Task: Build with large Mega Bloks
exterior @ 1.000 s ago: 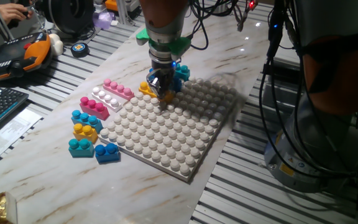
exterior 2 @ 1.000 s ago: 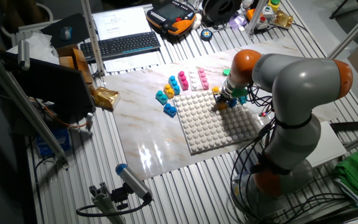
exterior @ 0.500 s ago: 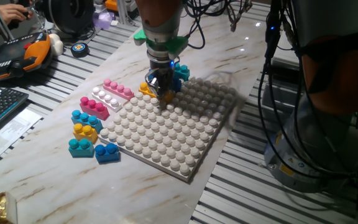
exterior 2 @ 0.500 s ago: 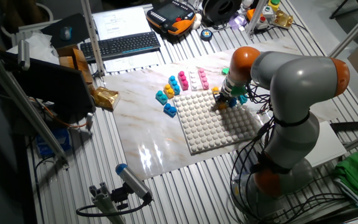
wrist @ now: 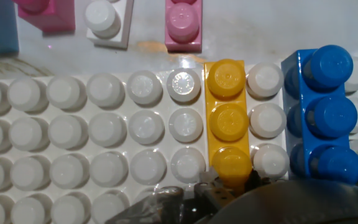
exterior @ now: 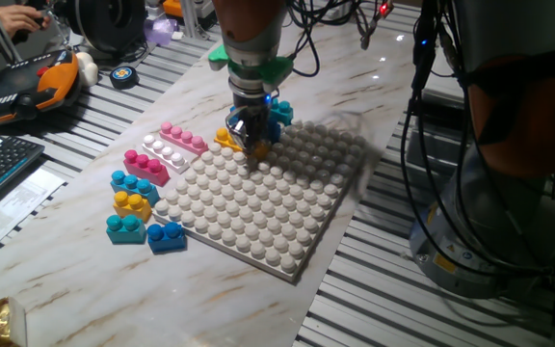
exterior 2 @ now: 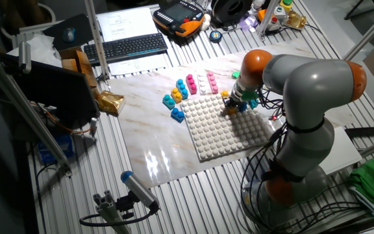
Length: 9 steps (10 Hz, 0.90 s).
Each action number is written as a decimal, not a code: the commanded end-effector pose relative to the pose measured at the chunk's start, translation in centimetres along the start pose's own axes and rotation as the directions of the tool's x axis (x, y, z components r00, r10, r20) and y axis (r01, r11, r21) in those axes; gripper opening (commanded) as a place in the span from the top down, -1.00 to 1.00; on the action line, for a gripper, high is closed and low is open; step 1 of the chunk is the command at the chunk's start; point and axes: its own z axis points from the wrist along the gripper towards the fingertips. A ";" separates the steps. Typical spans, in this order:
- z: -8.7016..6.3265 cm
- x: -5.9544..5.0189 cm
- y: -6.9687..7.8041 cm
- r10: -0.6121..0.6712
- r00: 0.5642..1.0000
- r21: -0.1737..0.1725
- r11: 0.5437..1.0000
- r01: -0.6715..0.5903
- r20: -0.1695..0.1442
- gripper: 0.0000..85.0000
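A long orange-yellow plastic brick with three round studs (wrist: 229,118) sits pressed onto the big white studded baseplate (exterior: 258,198) at its edge nearest the loose bricks. One stud column away stands a long blue three-stud brick (wrist: 328,115). The claw (exterior: 254,135) hangs low over the orange-yellow brick's end; whether its fingers clamp the brick cannot be told. On the marbled surface (exterior: 85,280) beside the plate lie long pink (exterior: 182,138), white (exterior: 167,151) and magenta (exterior: 145,166) bricks.
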 end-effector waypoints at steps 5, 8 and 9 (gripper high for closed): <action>-0.2 -0.2 0.1 0.003 1.000 0.008 1.000 -0.003 0.022 -0.24; -0.9 -0.5 0.5 -0.005 0.999 0.006 1.000 0.005 0.033 -0.26; -1.5 -0.8 0.7 -0.002 0.999 0.011 1.000 0.002 0.033 -0.27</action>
